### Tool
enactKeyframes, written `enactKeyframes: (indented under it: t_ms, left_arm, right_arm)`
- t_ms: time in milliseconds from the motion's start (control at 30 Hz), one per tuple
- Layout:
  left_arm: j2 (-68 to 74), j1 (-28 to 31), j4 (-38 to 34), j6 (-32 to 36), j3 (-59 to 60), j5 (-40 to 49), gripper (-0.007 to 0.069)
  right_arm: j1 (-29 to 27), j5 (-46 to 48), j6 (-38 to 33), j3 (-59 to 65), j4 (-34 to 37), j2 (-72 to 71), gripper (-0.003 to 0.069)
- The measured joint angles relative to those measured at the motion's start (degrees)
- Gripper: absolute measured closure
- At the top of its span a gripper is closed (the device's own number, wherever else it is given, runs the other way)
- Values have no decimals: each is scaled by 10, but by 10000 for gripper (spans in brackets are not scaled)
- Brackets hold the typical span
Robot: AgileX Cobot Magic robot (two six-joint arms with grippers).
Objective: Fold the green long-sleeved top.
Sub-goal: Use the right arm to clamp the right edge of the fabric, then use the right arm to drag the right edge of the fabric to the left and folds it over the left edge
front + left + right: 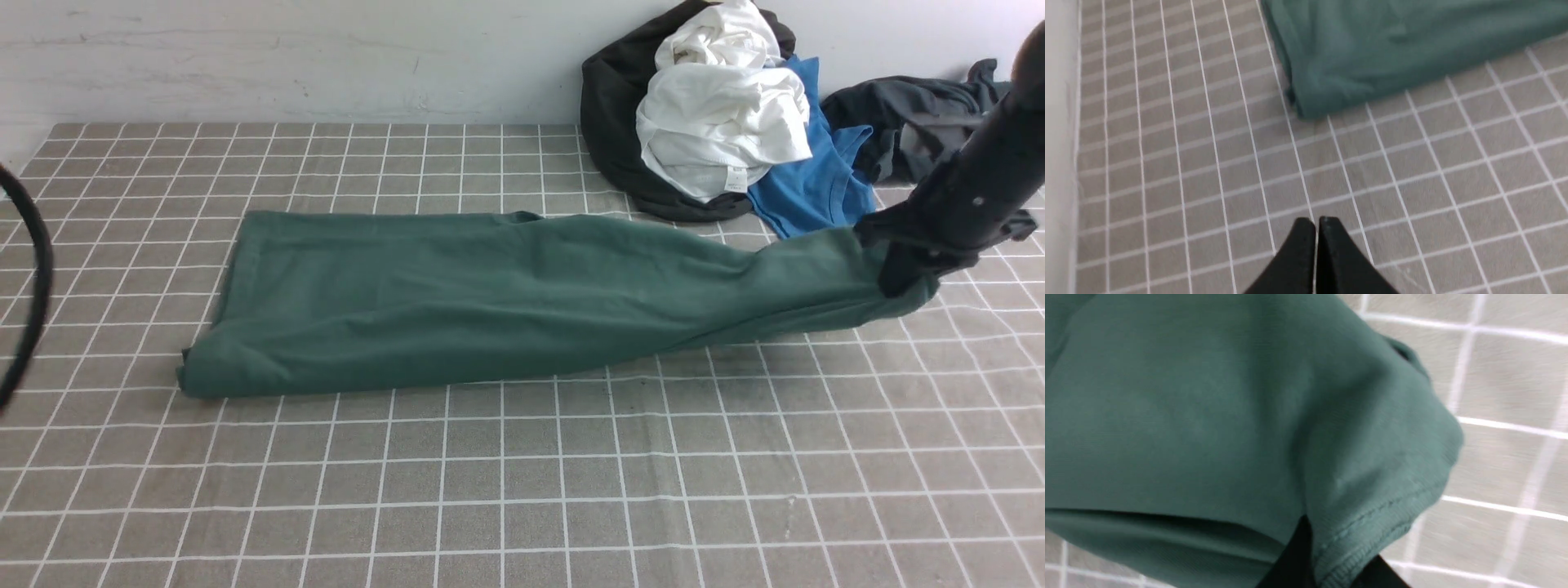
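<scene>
Green top [490, 302] pinched by right claw [896, 280]

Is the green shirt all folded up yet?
Partly. The green top lies as a long folded strip, and the right tool grips one end.

White shirt [722, 122] over black garment [612, 106], blue shirt [808, 192], grey garment [914, 114], on checked tablecloth [522, 490].
</scene>
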Motion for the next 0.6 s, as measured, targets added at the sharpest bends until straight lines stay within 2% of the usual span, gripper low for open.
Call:
enactKeyframes:
  t_ms: [167, 300, 467, 600]
  left_arm:
    - [0, 0, -17, -38, 125, -104, 631]
    - [10, 0, -48, -39, 156, -198, 631]
    - [26, -6, -100, -38, 159, -231, 631]
    - [40, -37, -123, -21, 159, -233, 631]
  right_arm:
    - [2, 9, 12, -3, -123, -68, 648]
    - [17, 17, 30, -35, -129, -101, 648]
    - [72, 1, 40, -92, -38, -113, 648]
    - [189, -98, 13, -112, 154, -97, 648]
